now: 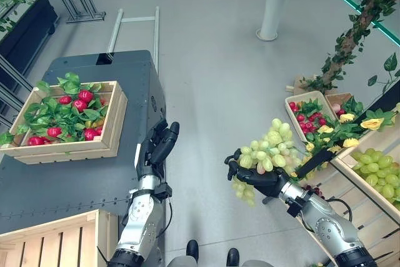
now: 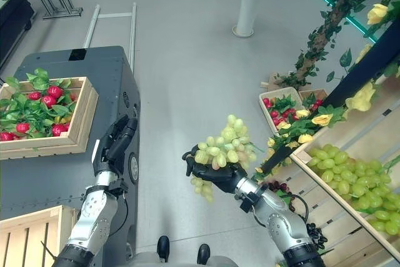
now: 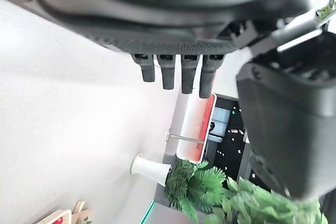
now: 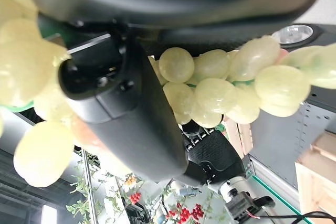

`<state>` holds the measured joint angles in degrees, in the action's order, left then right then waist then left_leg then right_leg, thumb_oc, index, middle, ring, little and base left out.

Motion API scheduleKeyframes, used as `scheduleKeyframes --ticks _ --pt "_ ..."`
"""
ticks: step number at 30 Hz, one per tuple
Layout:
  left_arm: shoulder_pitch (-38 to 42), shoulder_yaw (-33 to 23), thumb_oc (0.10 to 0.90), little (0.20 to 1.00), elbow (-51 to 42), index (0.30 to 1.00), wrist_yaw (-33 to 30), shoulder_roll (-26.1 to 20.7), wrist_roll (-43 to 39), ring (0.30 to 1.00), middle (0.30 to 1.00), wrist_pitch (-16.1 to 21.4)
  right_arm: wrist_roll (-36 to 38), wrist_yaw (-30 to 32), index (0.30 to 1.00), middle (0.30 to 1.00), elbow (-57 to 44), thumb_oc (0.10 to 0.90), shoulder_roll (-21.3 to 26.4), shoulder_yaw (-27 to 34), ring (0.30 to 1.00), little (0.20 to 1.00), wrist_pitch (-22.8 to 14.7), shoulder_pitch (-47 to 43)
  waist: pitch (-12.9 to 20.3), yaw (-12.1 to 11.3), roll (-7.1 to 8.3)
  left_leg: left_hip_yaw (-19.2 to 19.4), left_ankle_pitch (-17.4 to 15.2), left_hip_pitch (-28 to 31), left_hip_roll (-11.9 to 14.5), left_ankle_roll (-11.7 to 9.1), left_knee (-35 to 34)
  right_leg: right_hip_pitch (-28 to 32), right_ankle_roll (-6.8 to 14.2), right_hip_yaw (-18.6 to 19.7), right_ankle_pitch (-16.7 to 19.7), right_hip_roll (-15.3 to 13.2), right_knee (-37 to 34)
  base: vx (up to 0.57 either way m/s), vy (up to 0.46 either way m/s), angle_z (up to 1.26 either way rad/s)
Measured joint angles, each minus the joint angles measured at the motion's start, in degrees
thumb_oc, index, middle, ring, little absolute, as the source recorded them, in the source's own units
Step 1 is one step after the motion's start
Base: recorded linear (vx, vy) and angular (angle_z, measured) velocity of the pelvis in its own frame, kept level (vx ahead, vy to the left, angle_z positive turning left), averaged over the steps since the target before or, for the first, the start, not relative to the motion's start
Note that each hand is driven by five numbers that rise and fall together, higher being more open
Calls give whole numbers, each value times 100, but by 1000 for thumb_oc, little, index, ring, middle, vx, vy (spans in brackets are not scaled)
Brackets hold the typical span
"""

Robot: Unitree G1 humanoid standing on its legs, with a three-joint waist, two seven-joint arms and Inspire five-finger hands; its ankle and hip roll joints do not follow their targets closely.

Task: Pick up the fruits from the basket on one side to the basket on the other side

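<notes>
A bunch of green grapes [image 1: 265, 148] hangs in the air over the bare floor [image 1: 212, 67], between the dark counter [image 1: 75, 173] and the wooden shelf [image 1: 359, 198], with the right hand [image 1: 259, 179] curled under it and its fingers [image 4: 126, 114] closed around the bunch. The left hand [image 1: 159, 145] hovers at the counter's edge with straight fingers [image 3: 181, 74], holding nothing. On the counter sits a wooden crate [image 1: 94, 148] of red fruit and leaves; the shelf holds more green grapes [image 1: 378, 176], and a small basket [image 1: 294, 117] of red fruit stands on the floor.
</notes>
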<state>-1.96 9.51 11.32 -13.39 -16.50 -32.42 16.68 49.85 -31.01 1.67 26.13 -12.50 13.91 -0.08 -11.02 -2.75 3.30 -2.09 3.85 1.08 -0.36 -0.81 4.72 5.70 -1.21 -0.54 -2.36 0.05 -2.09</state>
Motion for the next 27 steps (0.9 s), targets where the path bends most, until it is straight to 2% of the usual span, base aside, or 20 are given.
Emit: scheduleKeyframes --ticks 1,2,3,4,5,6,8,9,12,14,21,24,25,27 --pt "-150 -20 800 900 -2 900 -21 1 0 900 900 1 0 -33 300 300 -17 400 17 -52 300 300 6 -8 58 -86 18 -396 -136 -81 -116 38 182 30 26 243 19 -62 36 -71 164 -105" --pt "-234 -35 800 900 -2 900 -36 -3 2 900 900 1 0 -74 300 300 -24 400 48 -112 300 300 6 -54 161 -141 -69 -738 -207 -11 -218 85 -90 -14 69 474 81 -38 8 -83 178 -105" --pt "-239 -45 800 900 -3 900 -44 -1 4 900 900 2 0 -94 300 300 -19 400 76 -155 300 300 6 -97 176 -132 -100 -780 -196 69 -235 98 -298 -30 92 513 95 -8 11 -98 166 -72" --pt "-203 -18 800 900 -6 900 -76 1 6 900 900 0 3 -128 300 300 -21 400 103 -200 300 300 2 -103 259 3 -240 -783 -162 118 -237 109 -596 -31 129 508 119 105 -16 -80 98 -24" --pt "-171 27 800 900 -21 900 -112 0 5 900 900 0 5 -128 300 300 -28 400 177 -215 300 300 2 -98 324 109 -374 -768 -10 144 -152 230 -771 -46 136 469 117 245 -17 -63 80 -22" --pt "-78 44 800 900 -37 900 -184 -78 23 900 900 -18 3 -106 300 300 36 400 53 -234 300 300 23 -93 324 120 -248 -845 49 213 -153 220 -875 -121 170 453 122 221 -2 -27 77 -20" --pt "181 53 800 900 -41 900 -311 -86 42 900 900 -18 5 -139 300 300 27 400 -16 -250 300 300 25 -89 329 181 -94 -764 118 152 -185 267 -980 -210 234 469 146 159 -13 -18 124 -20" --pt "224 62 800 900 -35 900 -371 -90 60 900 900 -17 5 -190 300 300 25 400 -30 -255 300 300 42 -85 330 187 -77 -667 126 150 -193 291 -980 -226 253 467 149 137 -9 -20 140 -30" --pt "226 5 800 900 -37 900 -600 -114 65 900 900 -14 2 -735 300 300 11 400 -13 -347 300 300 168 -53 322 218 -107 -562 122 202 -288 321 -980 -116 371 457 212 11 -181 -9 71 -19" --pt "224 7 800 900 -37 900 -652 -128 65 900 900 -14 1 -848 300 300 11 400 -12 -424 300 300 197 -30 319 208 -113 -559 119 236 -325 325 -980 -28 409 455 243 -28 -299 15 102 3" --pt "-27 -217 800 900 -37 900 -768 -128 77 900 900 -11 19 -738 300 300 -120 400 -245 -96 300 300 191 261 312 221 -164 -504 75 287 -321 386 -983 -2 406 474 243 -23 -295 -8 123 -2" --pt "-94 -226 800 900 -37 900 -762 -128 78 900 900 -7 18 -660 300 300 -233 400 -350 86 300 300 125 691 310 309 -181 -462 59 293 -319 410 -984 -4 407 516 241 -20 -275 -51 104 -7" --pt "-117 -239 800 900 -36 900 -761 -128 78 900 900 -6 18 -651 300 300 -233 400 -336 87 300 300 110 784 309 402 -181 -429 56 292 -320 413 -984 -15 412 550 245 -22 -276 -108 91 -19" --pt "-133 -238 800 900 -35 900 -769 -128 118 900 900 -3 18 -651 300 300 -233 400 -334 86 300 300 77 854 304 475 -190 -227 42 286 -282 435 -984 -129 451 596 285 -17 -244 -168 26 -42"
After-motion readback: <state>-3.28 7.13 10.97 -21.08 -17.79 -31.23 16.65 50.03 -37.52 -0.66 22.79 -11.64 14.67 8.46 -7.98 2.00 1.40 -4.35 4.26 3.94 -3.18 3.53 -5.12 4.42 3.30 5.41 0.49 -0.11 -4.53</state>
